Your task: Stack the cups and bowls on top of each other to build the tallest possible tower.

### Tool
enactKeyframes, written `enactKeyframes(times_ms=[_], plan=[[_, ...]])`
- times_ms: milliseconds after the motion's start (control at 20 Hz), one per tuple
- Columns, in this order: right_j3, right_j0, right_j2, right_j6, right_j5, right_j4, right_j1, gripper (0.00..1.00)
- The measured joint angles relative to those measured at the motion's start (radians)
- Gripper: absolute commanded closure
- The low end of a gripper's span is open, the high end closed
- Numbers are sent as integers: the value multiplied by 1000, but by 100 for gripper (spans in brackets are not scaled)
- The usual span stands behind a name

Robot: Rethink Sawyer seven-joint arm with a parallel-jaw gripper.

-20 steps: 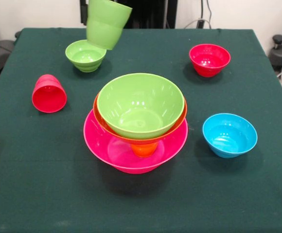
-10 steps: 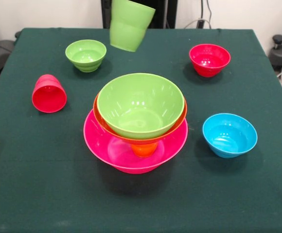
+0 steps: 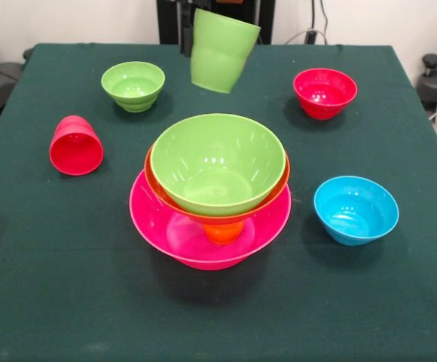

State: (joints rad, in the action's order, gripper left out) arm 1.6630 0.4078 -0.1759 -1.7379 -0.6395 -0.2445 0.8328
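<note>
Green cloth covers the table (image 3: 53, 302), and near its far edge my gripper (image 3: 196, 11) grips the green cup (image 3: 222, 51) aloft; I should level it, centre it over the tower (image 3: 212, 188), then lower gently.

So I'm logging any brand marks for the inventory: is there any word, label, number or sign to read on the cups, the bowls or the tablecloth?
None. The green cup held in the air, the red cup on its side, the stacked bowls, the loose small bowls and the green tablecloth all show plain surfaces with no text, number or logo.
</note>
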Motion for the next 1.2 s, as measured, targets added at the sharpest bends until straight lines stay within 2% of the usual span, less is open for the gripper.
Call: enactKeyframes(times_ms=[450,700,1200], plan=[[-96,-40,32,0,-4,13,-59,100],[-156,-61,54,0,-18,47,-90,100],[-208,-94,95,0,-32,80,-100,100]])
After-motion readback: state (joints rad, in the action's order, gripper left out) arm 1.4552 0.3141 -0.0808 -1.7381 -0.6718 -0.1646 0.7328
